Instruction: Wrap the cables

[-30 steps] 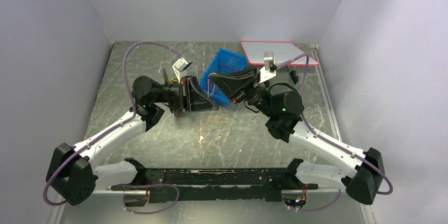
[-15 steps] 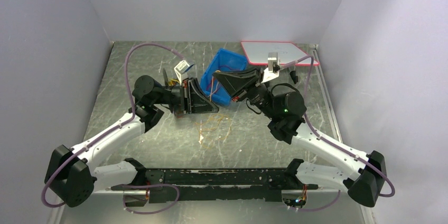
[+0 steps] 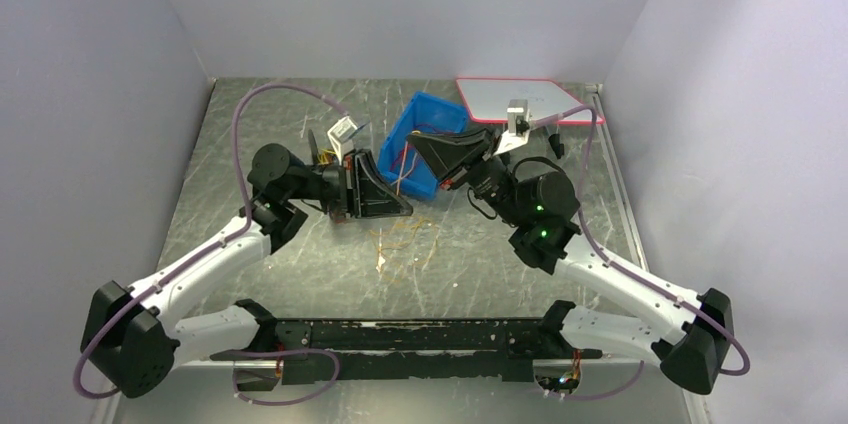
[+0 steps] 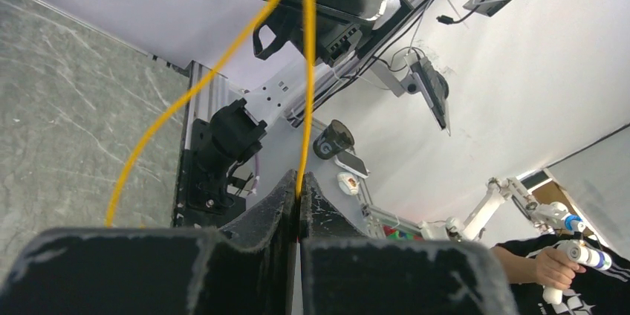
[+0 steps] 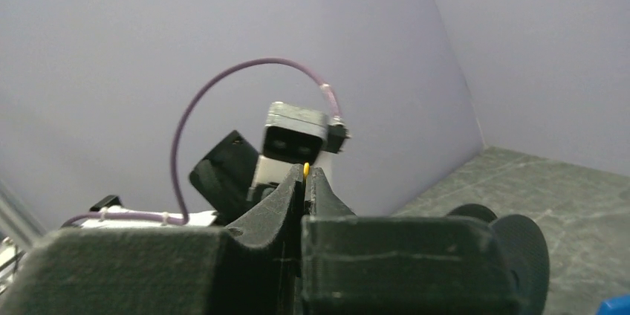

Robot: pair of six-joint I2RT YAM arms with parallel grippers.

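The yellow cable (image 4: 307, 70) descends the centre of the left-wrist view into the closed left gripper (image 4: 299, 190), which pinches it at the fingertips. The right gripper (image 5: 304, 176), likewise closed, nips a yellow cable tip (image 5: 306, 169). We see the loose cables (image 3: 405, 237) tangled on the table (image 3: 320, 266) at mid-frame, just below the blue bin (image 3: 425, 116).

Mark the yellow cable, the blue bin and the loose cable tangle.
yellow cable (image 4: 307, 107): left wrist view, on the straight vertical strand.
blue bin (image 3: 435, 109): top external view, on its far wall.
loose cable tangle (image 3: 405, 237): top external view, on the middle of the loops.
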